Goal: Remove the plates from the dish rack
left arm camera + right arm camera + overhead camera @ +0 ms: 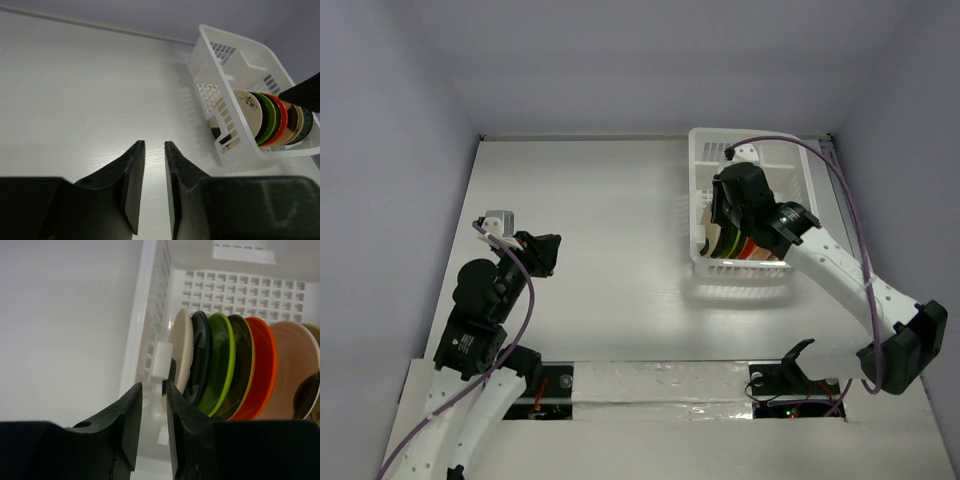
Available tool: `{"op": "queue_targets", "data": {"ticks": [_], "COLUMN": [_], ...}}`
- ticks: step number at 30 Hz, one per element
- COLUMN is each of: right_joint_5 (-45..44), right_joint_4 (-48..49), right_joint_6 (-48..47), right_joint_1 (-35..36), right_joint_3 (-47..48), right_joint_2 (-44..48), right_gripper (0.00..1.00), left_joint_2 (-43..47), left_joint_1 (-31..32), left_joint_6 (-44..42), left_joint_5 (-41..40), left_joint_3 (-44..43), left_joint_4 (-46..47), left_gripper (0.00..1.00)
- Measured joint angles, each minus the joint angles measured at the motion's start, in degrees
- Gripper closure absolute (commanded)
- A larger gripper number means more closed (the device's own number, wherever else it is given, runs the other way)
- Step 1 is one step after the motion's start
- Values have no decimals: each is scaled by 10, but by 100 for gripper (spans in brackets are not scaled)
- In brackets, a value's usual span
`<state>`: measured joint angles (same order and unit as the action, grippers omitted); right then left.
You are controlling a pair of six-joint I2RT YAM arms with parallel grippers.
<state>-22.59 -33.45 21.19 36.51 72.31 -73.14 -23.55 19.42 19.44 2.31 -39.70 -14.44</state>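
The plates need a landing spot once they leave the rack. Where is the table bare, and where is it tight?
Bare: the white tabletop between the left gripper and the white plastic dish rack, back to the far wall. Crowded: the rack's near end, where the upright round plates stand packed under the right gripper.

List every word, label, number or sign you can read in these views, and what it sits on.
No readable text in any view.
Cream plate: dark marking, a pattern, not lettering.
Dish rack: no label shows.
Left arm: round mark on a joint, too small to read.
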Motion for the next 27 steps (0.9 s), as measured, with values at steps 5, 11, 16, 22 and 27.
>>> {"op": "queue_targets", "data": {"ticks": [5, 11, 16, 22, 27], "right_joint_5": [-36, -58, -88, -96, -102], "right_joint_4": [-13, -17, -17, -18, -19], "right_joint_6": [2, 3, 16, 23, 22], "right_joint_1": [0, 0, 3, 7, 7], "right_joint_3": [6, 6, 7, 6, 6], "right_joint_2": [-63, -113, -150, -148, -87], "right_gripper": [69, 71, 73, 74, 74], "left_joint_2": [9, 19, 19, 20, 20], "left_joint_1": [0, 0, 0, -1, -4], "left_joint_6": [3, 5, 5, 5, 5], "left_joint_5": [-3, -4, -4, -4, -4], "left_joint_3": [0, 0, 0, 0, 0], "left_joint_4": [0, 0, 0, 0, 0], "left_gripper": [64, 61, 61, 61, 61]}}
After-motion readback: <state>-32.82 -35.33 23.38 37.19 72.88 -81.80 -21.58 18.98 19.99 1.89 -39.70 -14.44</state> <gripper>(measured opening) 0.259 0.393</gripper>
